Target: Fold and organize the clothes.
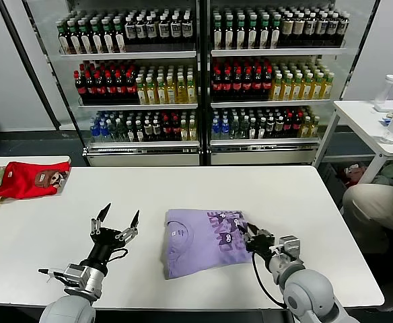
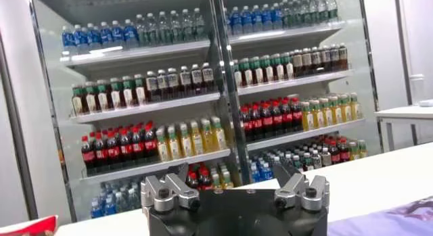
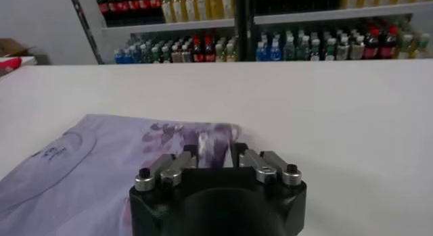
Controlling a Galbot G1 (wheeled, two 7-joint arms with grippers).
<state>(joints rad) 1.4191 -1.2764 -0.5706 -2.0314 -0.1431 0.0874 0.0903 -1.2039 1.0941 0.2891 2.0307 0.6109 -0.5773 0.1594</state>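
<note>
I see the lavender T-shirt lying folded into a rough rectangle on the white table, near the front edge and a little right of centre, its dark cartoon print facing up on the right half. My right gripper sits at the shirt's right edge, low on the cloth. In the right wrist view the right gripper has its jaws parted and opening, with the printed fabric no longer pinched between them.

My left gripper hovers above bare table to the left of the shirt, apart from it, its jaws spread wide and holding nothing.

A red garment lies at the table's far left corner. Bottle shelves stand behind the table.
</note>
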